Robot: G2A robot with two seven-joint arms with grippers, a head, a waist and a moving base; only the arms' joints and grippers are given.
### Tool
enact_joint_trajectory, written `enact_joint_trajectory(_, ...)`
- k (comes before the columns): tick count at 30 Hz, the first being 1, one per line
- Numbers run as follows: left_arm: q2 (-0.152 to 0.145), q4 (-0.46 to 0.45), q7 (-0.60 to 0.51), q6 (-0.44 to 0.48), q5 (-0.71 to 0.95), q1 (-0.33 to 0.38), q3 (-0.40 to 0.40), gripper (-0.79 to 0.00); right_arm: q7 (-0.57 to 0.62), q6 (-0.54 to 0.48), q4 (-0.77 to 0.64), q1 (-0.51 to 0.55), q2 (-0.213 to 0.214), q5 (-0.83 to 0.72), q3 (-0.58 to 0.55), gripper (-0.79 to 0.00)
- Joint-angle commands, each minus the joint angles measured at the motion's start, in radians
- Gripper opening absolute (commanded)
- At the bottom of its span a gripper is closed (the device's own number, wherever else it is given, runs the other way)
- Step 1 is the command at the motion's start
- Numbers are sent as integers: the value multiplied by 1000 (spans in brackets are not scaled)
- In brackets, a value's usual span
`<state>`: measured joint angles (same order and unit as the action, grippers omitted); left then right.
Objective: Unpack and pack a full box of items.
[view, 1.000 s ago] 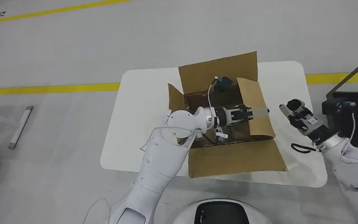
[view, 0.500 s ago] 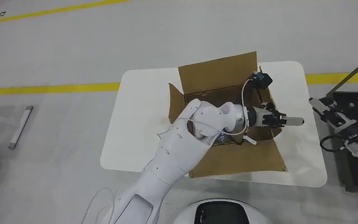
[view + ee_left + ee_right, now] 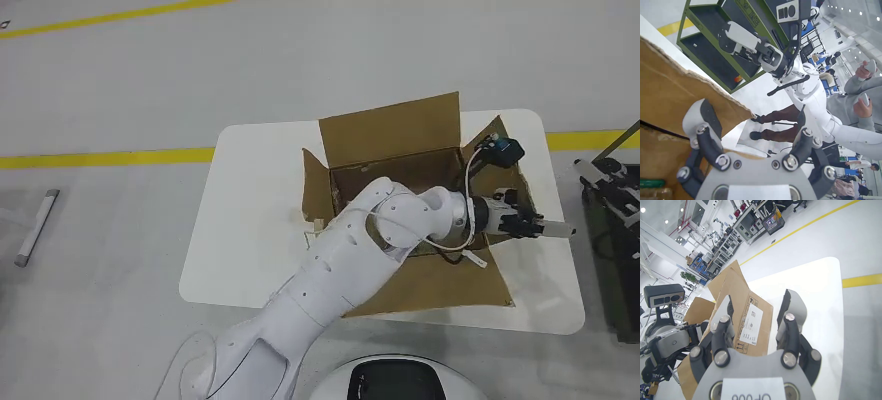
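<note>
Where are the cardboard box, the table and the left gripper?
cardboard box [image 3: 390, 125], top view, on its open flap farthest from the robot.
table [image 3: 250, 220], top view, on the bare white top beside the box.
left gripper [image 3: 753, 108], left wrist view, midway between its open fingertips.

The top view looks steeply down from above the arms onto the whole tabletop [image 3: 250, 200] and the open box [image 3: 390, 125]. The left wrist view sits close behind the left end effector [image 3: 753, 111], at a box flap, facing outward toward the right arm [image 3: 810, 98] and a green rack [image 3: 702, 47]. The right wrist view, behind the right end effector [image 3: 758, 300], faces back across the tabletop at the box. All three views share the box.
</note>
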<state>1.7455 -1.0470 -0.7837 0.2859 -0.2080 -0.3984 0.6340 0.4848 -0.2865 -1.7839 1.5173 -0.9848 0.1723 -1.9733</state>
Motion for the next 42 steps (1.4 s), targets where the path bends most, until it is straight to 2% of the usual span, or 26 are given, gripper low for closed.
enact_joint_trajectory(1, 10, 23, 15, 7, -11, 4, -16, 0, 15, 4, -4, 1, 1, -4, -8, -449)
enact_joint_trajectory(10, 38, 96, 22, 17, -20, 24, -40, 0, 88, -10, -25, -3, 6, -19, 9, -406)
enact_joint_trajectory(16, 48, 121, 18, 26, -14, 32, -33, 0, 104, -11, -1, -38, 6, 6, 77, -453)
enact_joint_trajectory(23, 55, 142, 9, 31, -23, 33, -27, 0, 107, -22, 9, -69, 7, 9, 112, -462)
enact_joint_trajectory(28, 60, 148, 4, 38, -22, 32, -21, 0, 117, -13, 26, -80, 8, 21, 128, -545)
enact_joint_trajectory(30, 61, 149, 2, 39, -22, 32, -17, 0, 117, -14, 35, -82, 8, 22, 136, -640)
enact_joint_trajectory(32, 61, 152, 0, 40, -23, 33, -10, 0, 116, -18, 45, -85, 8, 24, 142, -785)
enact_joint_trajectory(37, 53, 140, -7, 42, -24, 32, 23, 0, 106, -18, 67, -88, 7, 24, 155, -785)
enact_joint_trajectory(42, 18, 71, -11, 18, -114, 10, 83, 0, 89, -23, 85, -81, 5, 13, 168, -785)
